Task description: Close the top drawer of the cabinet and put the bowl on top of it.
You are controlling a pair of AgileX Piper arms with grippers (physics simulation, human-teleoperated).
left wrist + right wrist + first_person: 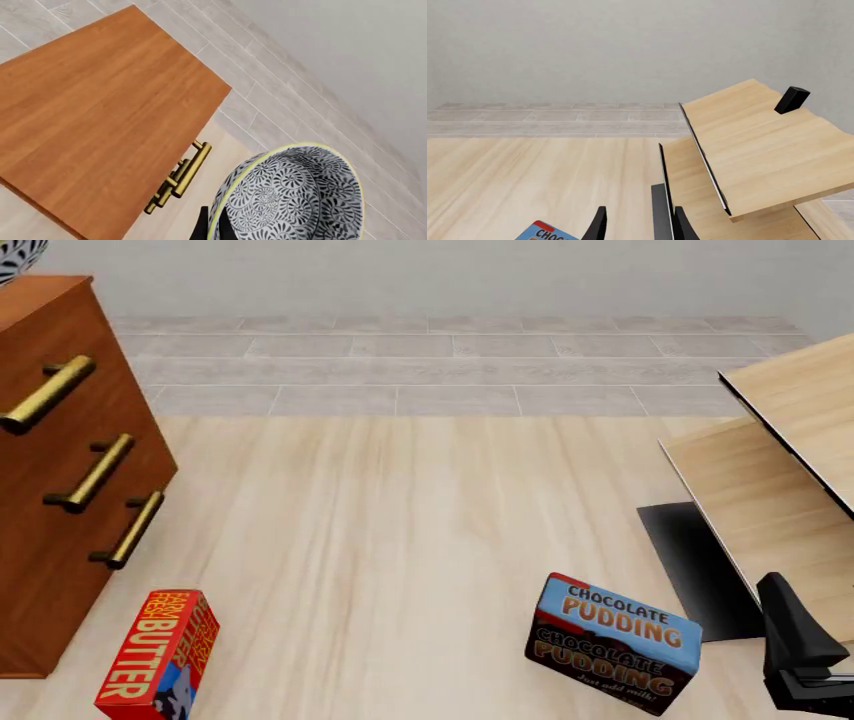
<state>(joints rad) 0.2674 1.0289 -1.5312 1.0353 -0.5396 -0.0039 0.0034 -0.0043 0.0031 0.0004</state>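
Observation:
The bowl [293, 195], blue-grey floral with a yellowish rim, hangs beside and above the cabinet [100, 100], off its top panel. My left gripper [212, 226] is shut on the bowl's rim, one black finger [200, 227] on the outside. In the front view only a sliver of the bowl [11, 260] shows in the upper left corner, above the cabinet [54, 570]. The top drawer [60, 350] sits flush with the two lower fronts, its brass handle [47, 395] sticking out. My right gripper [798, 650] stands open and empty at the front right, and its fingers [599, 225] are spread in the right wrist view.
A red butter box [158, 652] stands in front of the cabinet. A chocolate pudding box [614, 640] lies near the right gripper. A pale wooden structure [787, 440] with a dark panel [694, 560] rises on the right, close to the right arm.

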